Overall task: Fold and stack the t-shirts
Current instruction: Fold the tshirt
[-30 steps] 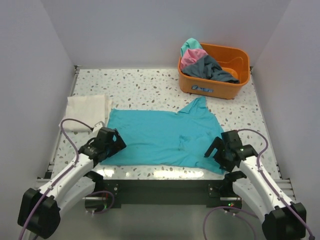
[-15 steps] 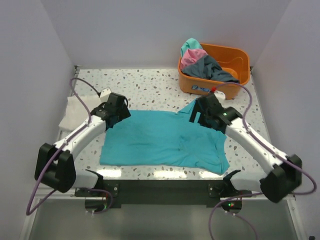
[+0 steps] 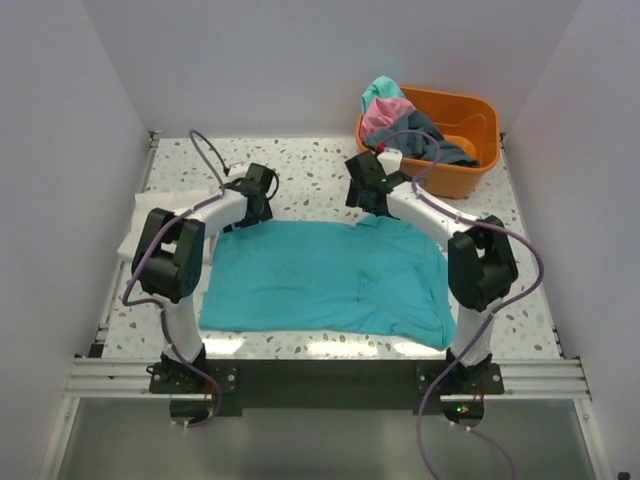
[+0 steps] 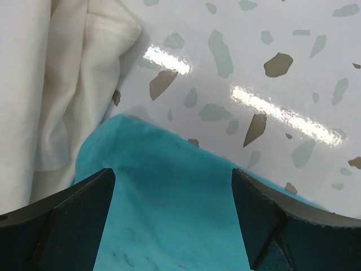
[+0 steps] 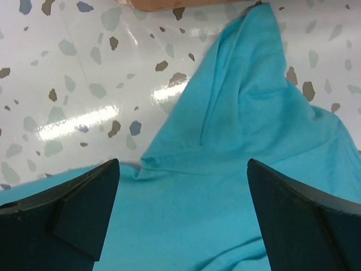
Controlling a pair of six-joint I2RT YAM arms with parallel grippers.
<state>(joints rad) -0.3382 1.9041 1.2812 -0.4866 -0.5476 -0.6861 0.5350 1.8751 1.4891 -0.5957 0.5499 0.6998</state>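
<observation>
A teal t-shirt (image 3: 320,280) lies spread flat in the middle of the table. My left gripper (image 3: 252,203) hovers open over its far left corner (image 4: 186,209), a dark finger (image 4: 67,226) on each side, nothing held. A folded cream-white t-shirt (image 4: 56,84) lies just left of that corner, partly hidden by the left arm in the top view. My right gripper (image 3: 368,192) stands open over the far right sleeve (image 5: 242,101), jaws wide over teal cloth (image 5: 183,214). Pink (image 3: 385,113), dark grey (image 3: 425,135) and teal (image 3: 380,90) t-shirts are heaped in the tub.
The orange plastic tub (image 3: 470,175) stands at the back right corner, its base edge (image 5: 169,4) just beyond the sleeve. White walls close in the table on three sides. Speckled tabletop (image 3: 300,165) shows between the two grippers.
Both arms have swung from the shirt's near corners out to its far edge. The teal shirt lies much as before, the far sleeve now under the right gripper.
</observation>
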